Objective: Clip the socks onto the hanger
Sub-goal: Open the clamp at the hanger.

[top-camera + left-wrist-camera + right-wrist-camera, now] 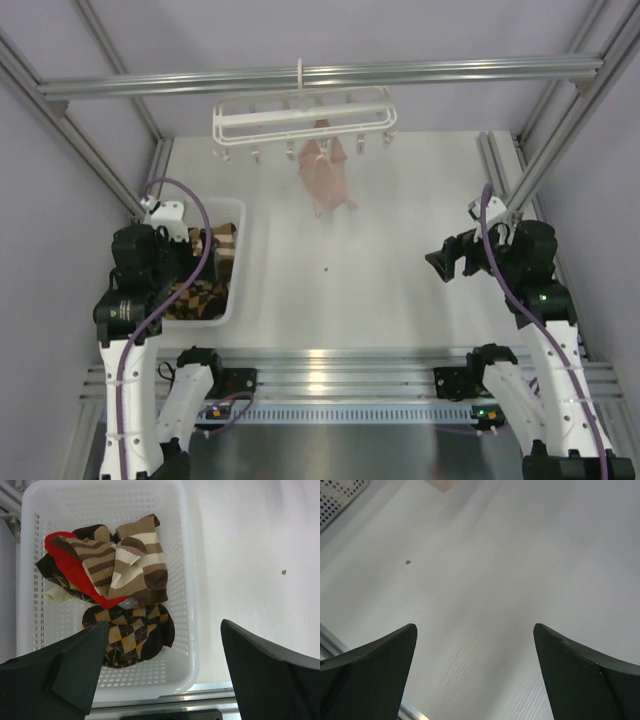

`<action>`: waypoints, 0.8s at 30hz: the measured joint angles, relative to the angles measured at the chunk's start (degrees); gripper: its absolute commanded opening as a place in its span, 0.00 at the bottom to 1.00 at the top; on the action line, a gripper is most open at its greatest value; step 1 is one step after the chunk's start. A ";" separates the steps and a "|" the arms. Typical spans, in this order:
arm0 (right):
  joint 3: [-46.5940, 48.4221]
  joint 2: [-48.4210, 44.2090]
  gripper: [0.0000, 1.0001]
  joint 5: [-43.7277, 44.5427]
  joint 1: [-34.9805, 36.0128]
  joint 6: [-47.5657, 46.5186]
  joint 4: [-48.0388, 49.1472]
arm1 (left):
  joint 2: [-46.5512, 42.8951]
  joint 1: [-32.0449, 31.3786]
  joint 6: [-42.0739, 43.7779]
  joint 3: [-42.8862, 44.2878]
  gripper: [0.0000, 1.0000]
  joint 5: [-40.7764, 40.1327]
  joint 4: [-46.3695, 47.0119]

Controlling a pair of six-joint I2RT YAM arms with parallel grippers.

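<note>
The argyle socks (131,632), dark brown and orange-tan, lie bunched at the near end of a white basket (187,555); they also show in the top view (203,297). My left gripper (163,622) is open and empty, hovering above the basket over the argyle socks. The white hanger (300,118) hangs by its hook from the rear rail, with its clips dangling. My right gripper (443,262) is open and empty above bare table on the right; the right wrist view (474,626) shows nothing between its fingers.
Brown striped socks (132,560) and a red sock (75,570) also lie in the basket. A pink fabric piece (326,178) hangs from a hanger clip. Aluminium frame posts stand at both sides. A small dark speck (327,268) lies mid-table.
</note>
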 measured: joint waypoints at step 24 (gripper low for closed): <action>-1.33 12.20 1.00 -14.23 2.36 2.82 23.47 | 10.84 -5.81 12.24 -3.50 0.76 53.96 33.86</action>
